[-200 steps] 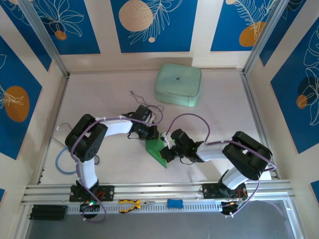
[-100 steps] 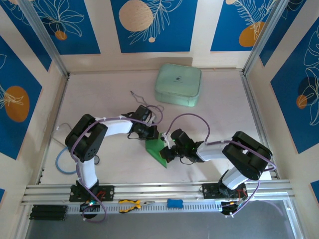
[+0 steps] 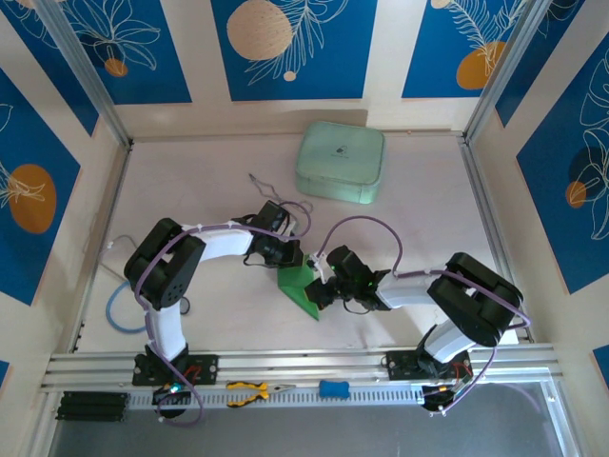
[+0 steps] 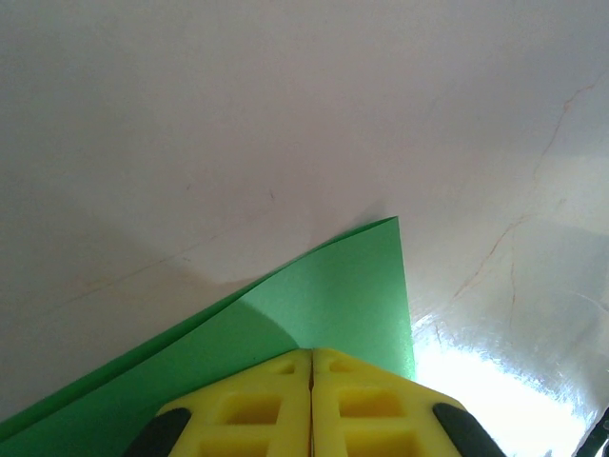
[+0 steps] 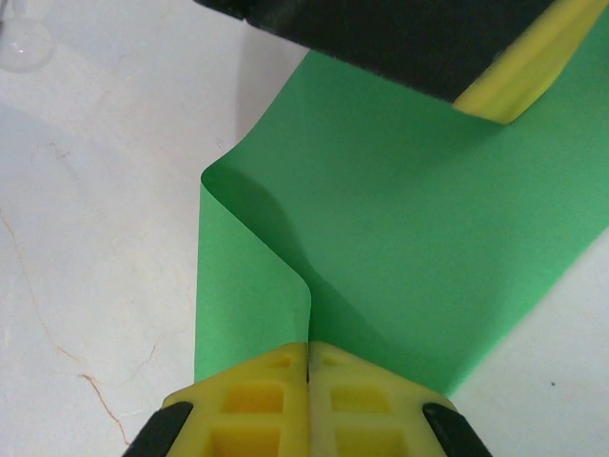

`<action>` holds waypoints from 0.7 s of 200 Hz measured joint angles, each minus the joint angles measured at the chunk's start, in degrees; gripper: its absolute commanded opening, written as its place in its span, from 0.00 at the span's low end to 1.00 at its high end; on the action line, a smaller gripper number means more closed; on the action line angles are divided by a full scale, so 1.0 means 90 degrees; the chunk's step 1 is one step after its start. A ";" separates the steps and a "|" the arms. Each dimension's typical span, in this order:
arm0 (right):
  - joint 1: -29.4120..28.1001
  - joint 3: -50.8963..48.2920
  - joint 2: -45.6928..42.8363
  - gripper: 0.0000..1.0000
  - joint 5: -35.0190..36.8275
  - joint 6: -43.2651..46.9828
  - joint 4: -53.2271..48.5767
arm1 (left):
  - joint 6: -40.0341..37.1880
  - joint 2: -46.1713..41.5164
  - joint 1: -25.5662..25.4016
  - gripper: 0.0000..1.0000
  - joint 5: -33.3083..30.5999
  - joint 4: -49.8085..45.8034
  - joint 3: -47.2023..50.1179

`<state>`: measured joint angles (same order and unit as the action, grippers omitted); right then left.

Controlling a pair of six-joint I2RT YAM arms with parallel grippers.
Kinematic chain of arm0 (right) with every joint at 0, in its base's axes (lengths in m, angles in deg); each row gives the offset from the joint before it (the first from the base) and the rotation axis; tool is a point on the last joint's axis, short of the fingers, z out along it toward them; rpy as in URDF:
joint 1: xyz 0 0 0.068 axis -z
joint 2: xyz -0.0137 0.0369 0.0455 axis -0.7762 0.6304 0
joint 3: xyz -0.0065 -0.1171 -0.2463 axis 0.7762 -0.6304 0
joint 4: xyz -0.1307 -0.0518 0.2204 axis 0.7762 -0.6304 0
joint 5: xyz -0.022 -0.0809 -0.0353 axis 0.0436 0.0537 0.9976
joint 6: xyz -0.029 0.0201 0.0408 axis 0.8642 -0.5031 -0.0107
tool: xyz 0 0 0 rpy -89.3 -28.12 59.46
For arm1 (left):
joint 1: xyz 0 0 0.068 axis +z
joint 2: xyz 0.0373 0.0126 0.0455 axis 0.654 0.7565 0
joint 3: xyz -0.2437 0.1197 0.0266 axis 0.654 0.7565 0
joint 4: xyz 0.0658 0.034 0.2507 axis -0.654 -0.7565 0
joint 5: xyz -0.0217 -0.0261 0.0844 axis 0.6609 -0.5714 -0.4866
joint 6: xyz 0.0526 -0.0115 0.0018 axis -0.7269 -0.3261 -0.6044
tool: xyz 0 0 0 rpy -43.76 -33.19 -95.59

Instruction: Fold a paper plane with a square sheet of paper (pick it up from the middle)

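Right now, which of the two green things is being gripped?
The bright green sheet of paper, pinched in both arms' shut jaws at mid-table. The pale mint-green case lies apart, untouched, near the back wall.

Robot lab, aluminium frame (image 3: 304, 363), blue patterned panels (image 3: 285, 48)

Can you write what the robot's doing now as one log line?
left tool: shut on green paper | right tool: shut on green paper | fold: curved, not pressed flat
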<state>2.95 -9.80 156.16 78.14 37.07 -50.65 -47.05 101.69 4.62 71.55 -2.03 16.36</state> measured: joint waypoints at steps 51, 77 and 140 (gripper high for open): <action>-0.0002 0.0000 0.0007 0.04 0.0000 0.0000 -0.0002 | 0.0000 0.0000 0.0000 0.09 0.0000 0.0012 0.0005; -0.0002 0.0000 0.0046 0.04 0.0002 -0.0002 -0.0005 | 0.0000 0.0000 0.0000 0.09 0.0000 0.0015 0.0005; -0.0019 0.0000 0.0129 0.04 0.0015 -0.0005 0.0005 | 0.0000 0.0000 0.0000 0.09 0.0002 0.0019 0.0007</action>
<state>2.78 -9.80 157.32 78.27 37.03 -50.60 -47.05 101.69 4.62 71.57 -1.86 16.42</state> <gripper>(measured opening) 0.063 0.093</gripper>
